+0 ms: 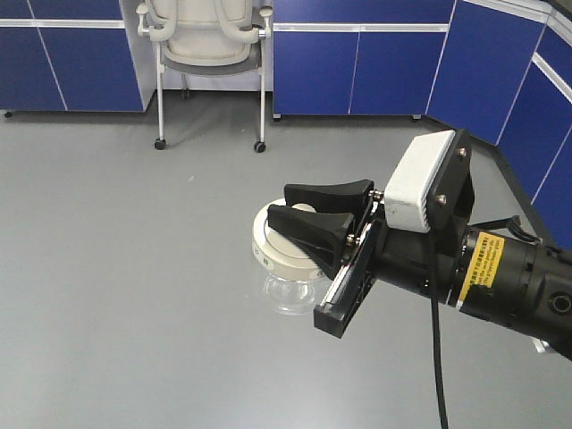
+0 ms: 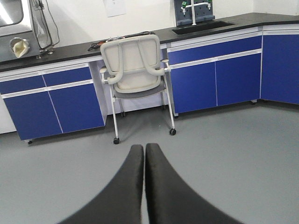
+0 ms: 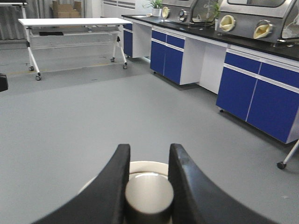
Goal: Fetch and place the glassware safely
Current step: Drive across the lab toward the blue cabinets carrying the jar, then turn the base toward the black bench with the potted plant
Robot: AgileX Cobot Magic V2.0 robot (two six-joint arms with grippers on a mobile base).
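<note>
Jar, lid knob pinched between right fingers

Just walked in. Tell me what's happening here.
The right gripper is closed on the knob atop the cream lid of the glass jar, apparently holding it clear of the grey floor. The left gripper is shut and empty, pointing toward a chair by the blue cabinets.

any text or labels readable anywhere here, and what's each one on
Nothing reads clearly.
Yellow sticker on the right arm: black print, too small to read.
Jar lid rim: small marks, too blurred to read.
Paper on the wall: no legible text.
</note>
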